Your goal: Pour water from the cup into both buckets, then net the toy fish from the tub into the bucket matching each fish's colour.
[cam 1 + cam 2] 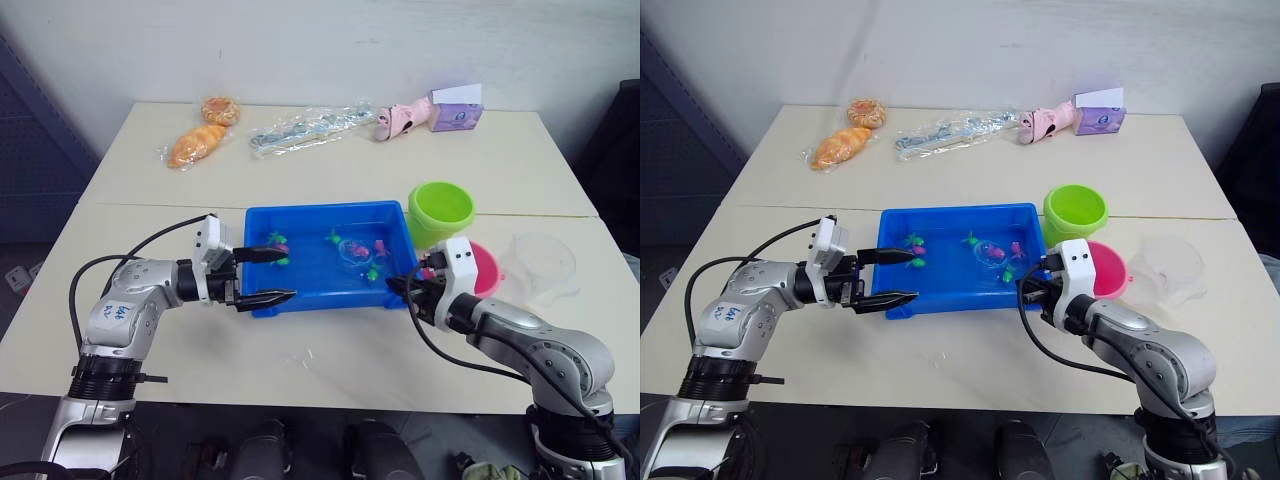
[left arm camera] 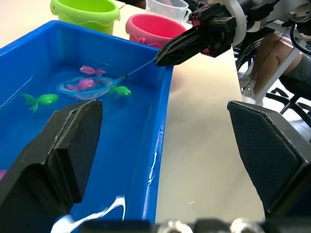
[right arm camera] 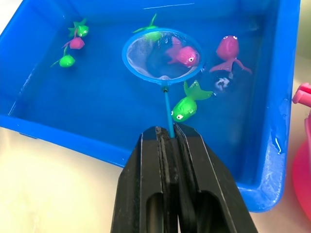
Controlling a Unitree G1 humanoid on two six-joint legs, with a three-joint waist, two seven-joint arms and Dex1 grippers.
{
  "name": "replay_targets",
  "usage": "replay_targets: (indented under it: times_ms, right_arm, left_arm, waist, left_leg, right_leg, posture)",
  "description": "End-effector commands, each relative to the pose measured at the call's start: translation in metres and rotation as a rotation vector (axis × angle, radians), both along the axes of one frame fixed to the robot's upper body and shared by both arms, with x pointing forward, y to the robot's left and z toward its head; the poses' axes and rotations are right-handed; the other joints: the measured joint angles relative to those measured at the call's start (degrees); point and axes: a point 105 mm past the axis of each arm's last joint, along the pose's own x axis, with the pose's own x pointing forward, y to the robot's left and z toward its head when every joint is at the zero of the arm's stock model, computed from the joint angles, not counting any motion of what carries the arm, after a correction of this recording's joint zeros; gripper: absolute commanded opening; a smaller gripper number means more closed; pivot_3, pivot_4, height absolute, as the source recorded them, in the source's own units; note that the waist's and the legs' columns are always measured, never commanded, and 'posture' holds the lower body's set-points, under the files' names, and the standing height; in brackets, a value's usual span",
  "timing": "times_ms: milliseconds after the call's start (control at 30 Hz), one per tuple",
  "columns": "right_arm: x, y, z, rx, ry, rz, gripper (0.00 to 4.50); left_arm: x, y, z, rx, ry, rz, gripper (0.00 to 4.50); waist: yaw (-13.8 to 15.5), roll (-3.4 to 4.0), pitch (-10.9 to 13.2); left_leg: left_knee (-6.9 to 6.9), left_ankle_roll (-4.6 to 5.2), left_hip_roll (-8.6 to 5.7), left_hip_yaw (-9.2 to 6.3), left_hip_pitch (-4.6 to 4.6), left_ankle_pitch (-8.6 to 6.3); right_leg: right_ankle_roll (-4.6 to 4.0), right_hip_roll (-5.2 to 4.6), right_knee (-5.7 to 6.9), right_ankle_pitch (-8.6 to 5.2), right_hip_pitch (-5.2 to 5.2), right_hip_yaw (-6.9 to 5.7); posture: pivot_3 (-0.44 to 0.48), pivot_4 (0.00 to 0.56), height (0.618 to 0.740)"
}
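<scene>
Right wrist view: the net (image 3: 162, 55) is pinched by its handle in the right gripper (image 3: 170, 133), its hoop dipped in the tub (image 3: 43, 124) around a pink fish (image 3: 187, 56). The left gripper (image 1: 270, 275) is spread across the tub's left rim. 2 buckets, green (image 1: 440, 208) and pink (image 1: 485, 268), are set beside the tub, the cup (image 1: 545, 265) further right on the tabletop (image 1: 330, 350).

- A plain test room or lab: bare white wall (image 1: 300, 45) behind.
- Two cream rectangular tables (image 1: 330, 350) pushed together, bagged props at the far edge.
</scene>
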Motion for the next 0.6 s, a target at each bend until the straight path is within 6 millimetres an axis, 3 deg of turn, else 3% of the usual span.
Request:
replay_targets:
  times_ms: [33,600]
  right_arm:
    - [-0.010,0.007,0.001,0.044,0.025,0.044,0.00]
    - [-0.004,-0.016,0.002,0.034,0.071,-0.087,0.00]
  left_arm:
    - [-0.001,-0.003,0.011,-0.007,-0.046,-0.018,4.43]
    - [0.000,-0.005,0.009,-0.002,-0.049,-0.029,4.43]
  waist:
    - [0.0,0.00,0.0]
    - [0.0,0.00,0.0]
  left_leg:
    - [0.00,0.00,0.00,0.00,0.00,0.00]
    - [-0.01,0.00,0.00,0.01,0.00,0.00]
  right_leg:
    - [0.00,0.00,0.00,0.00,0.00,0.00]
    - [0.00,0.00,0.00,0.00,0.00,0.01]
  posture:
    - [0.000,0.150,0.740]
    - [0.000,0.150,0.740]
